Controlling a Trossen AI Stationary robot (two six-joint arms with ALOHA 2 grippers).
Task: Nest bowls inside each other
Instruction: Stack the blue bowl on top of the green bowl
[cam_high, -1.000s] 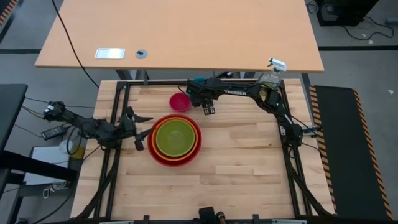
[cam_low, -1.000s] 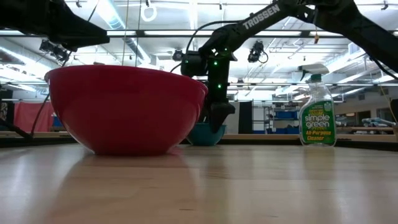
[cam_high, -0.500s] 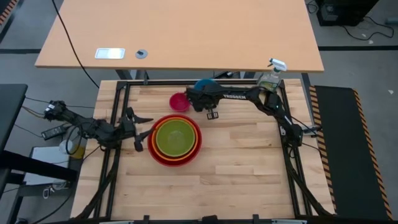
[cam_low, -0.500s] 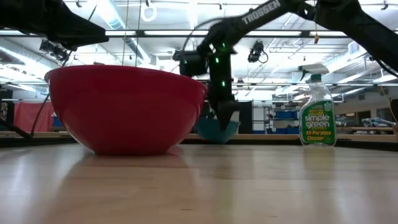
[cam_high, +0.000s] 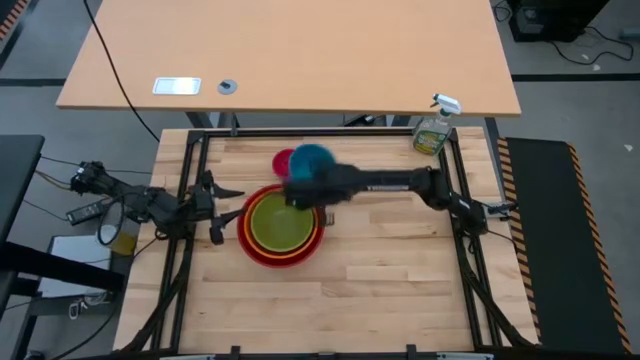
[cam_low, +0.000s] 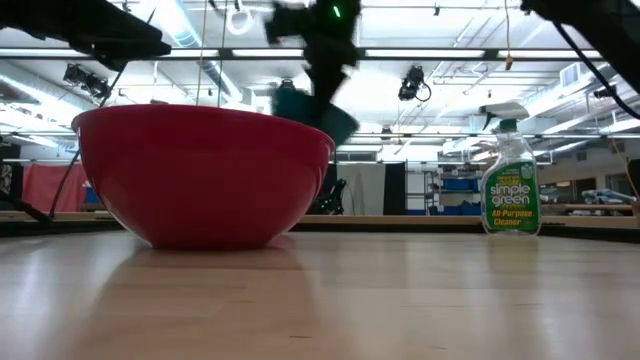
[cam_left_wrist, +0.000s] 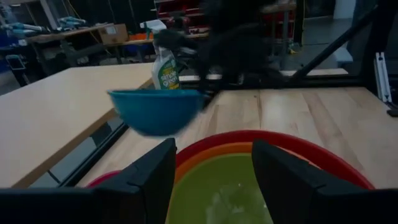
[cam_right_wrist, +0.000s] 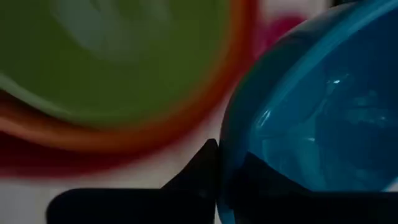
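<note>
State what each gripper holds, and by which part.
The right gripper holds the blue bowl by its rim, off the table. The left gripper holds nothing.

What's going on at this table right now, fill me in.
The robot is stacking bowls by size. The right gripper is shut on the blue bowl and carries it in the air toward the stack, where the lime green bowl sits inside the orange bowl, which sits inside the red bowl. The pink-magenta bowl sits on the table behind the stack. The left gripper waits open beside the red bowl's rim. A spray bottle stands at the table's far right corner.
</note>
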